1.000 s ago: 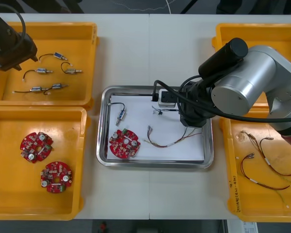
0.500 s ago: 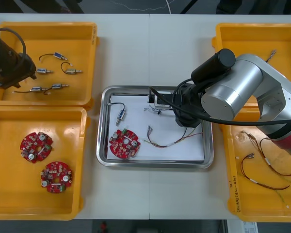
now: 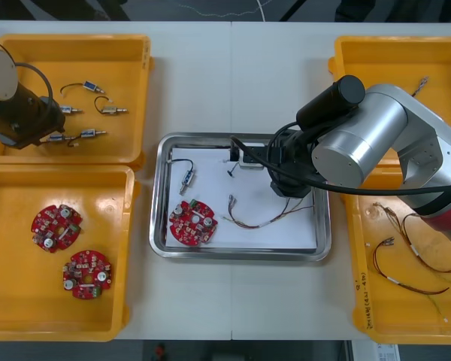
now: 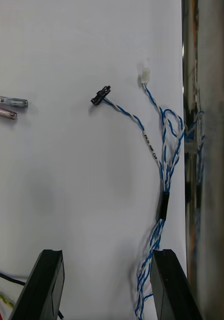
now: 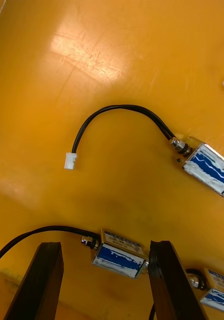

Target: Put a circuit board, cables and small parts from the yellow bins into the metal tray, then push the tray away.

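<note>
My left end effector [image 5: 104, 285] hangs spread over a small metal part [image 5: 119, 255] in the yellow bin [image 3: 128, 75] at upper left. Closing crooked could pinch its black lead [image 5: 42, 231] or drag a neighbour [image 5: 207, 167]. My right end effector [image 4: 107, 287], spread too, hangs in the metal tray [image 3: 233, 253] mid-frame beside the blue and white cable [image 4: 162, 150], which might snag a finger. The circuit board [image 3: 193, 222] lies in the tray's lower left. The desk [image 3: 233, 75] is pale, and dark floor shows beyond.

1. I see my right arm [image 3: 376, 143] as fat silver-grey links, a black cylinder housing, black cables looping alongside and a red band.
2. My left arm [image 3: 15, 113] has a dark wrist and one black cable loop.
3. My right claw [image 4: 107, 255] and left claw [image 5: 104, 245] have flat, matte-black fingers.
</note>
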Available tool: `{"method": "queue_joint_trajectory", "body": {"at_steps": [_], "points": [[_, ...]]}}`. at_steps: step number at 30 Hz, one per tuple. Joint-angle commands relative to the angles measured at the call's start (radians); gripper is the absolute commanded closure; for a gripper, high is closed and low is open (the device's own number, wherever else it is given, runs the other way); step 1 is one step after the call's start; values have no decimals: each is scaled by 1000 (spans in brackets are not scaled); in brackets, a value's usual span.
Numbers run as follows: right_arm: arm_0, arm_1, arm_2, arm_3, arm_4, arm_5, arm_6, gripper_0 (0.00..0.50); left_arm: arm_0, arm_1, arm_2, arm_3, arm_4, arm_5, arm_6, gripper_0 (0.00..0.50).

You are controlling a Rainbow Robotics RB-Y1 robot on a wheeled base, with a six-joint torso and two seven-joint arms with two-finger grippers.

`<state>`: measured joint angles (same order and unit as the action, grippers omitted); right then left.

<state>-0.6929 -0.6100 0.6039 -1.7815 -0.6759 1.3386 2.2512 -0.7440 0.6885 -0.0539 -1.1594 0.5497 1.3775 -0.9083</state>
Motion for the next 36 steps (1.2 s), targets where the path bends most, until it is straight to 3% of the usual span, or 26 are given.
{"method": "queue_joint_trajectory", "body": {"at_steps": [1,8,18,22,23,24,26,36], "points": [[-37,4,0,-12,-39,24,24,0,6,31,-23,0,10,-15,88,0],[-36,38,-79,-58,-68,182,-7,0,6,25,-41,33,30,-69,85,0],[-22,49,-210,-296,-60,505,-254,0,6,25,-90,55,56,-94,89,0],[-17,49,-268,-360,-68,581,-325,0,6,25,-93,55,62,-94,91,0],[-8,47,-289,-378,-70,581,-351,0,6,26,-93,55,64,-94,92,107],[4,44,-312,-395,-71,581,-375,0,6,26,-93,55,64,-94,91,316],[24,35,-337,-415,-74,581,-409,0,6,25,-93,55,64,-94,89,500],[151,-34,-503,-454,-88,581,-611,0,6,26,-93,55,65,-95,83,500]]}}
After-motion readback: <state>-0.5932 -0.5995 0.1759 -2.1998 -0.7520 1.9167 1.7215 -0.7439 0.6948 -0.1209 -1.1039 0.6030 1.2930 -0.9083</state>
